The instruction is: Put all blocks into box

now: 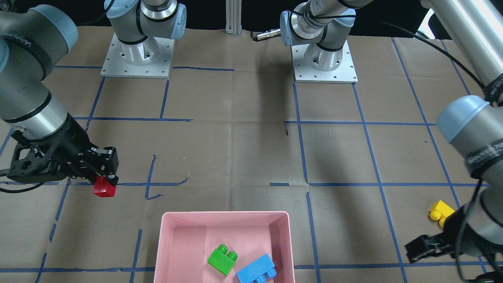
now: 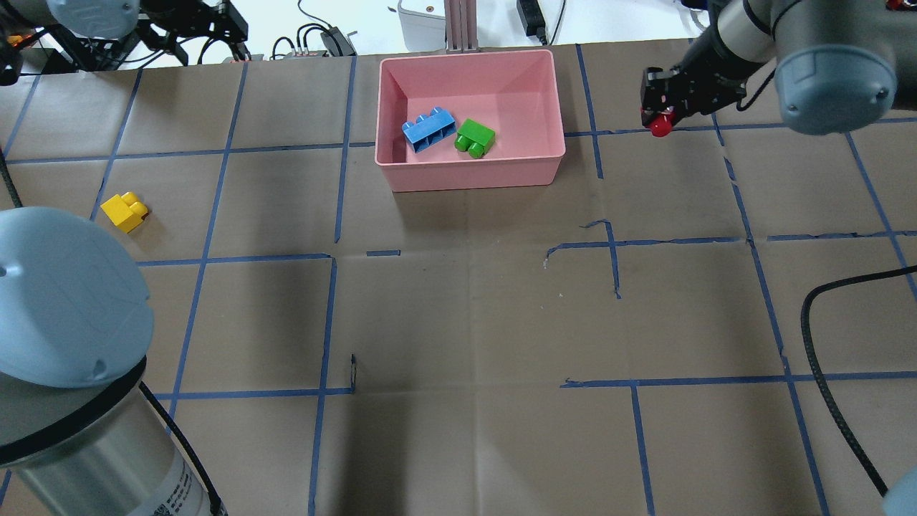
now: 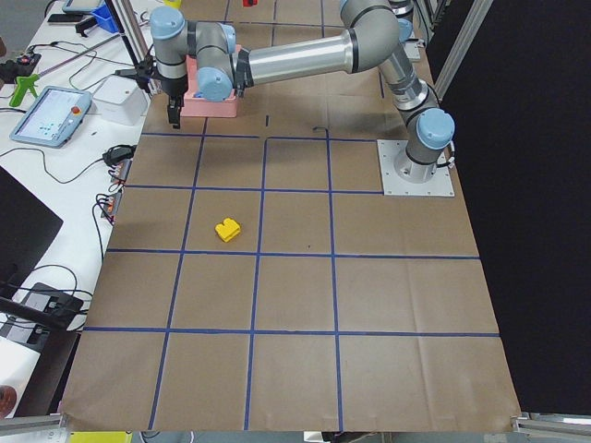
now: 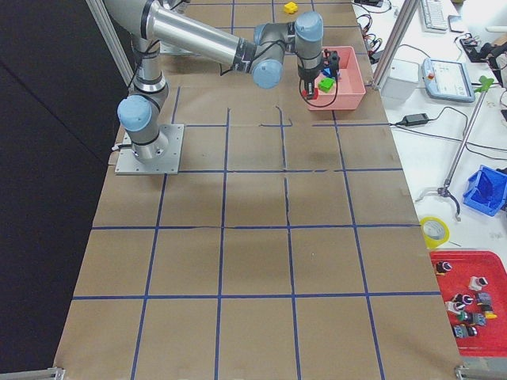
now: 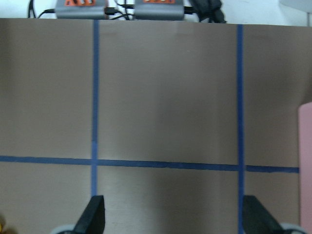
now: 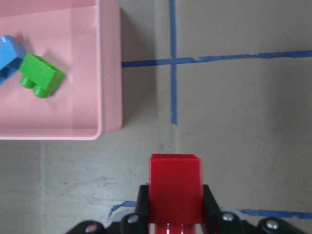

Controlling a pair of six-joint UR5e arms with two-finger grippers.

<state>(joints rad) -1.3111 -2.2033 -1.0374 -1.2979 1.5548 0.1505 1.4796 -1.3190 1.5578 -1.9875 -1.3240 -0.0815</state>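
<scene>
The small, glossy red block [image 6: 174, 187] is clamped between the fingers of the right gripper [image 6: 174, 210], just right of the pink box [image 2: 473, 175]. Inside the box lie the blue block [image 2: 428, 130], its long axis about left-right, and the green block [image 2: 475, 137]. The yellow block [image 2: 125, 211] lies on the table well to the left. The left gripper [image 5: 173, 217] is spread wide and holds nothing.

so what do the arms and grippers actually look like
The right arm and the left arm are silver-grey tubes with pale blue joint caps and black bands carrying small lettering. They stand on square metal base plates. Thin black cables trail along them. The right gripper and left gripper are black, with two flat fingers each.
</scene>
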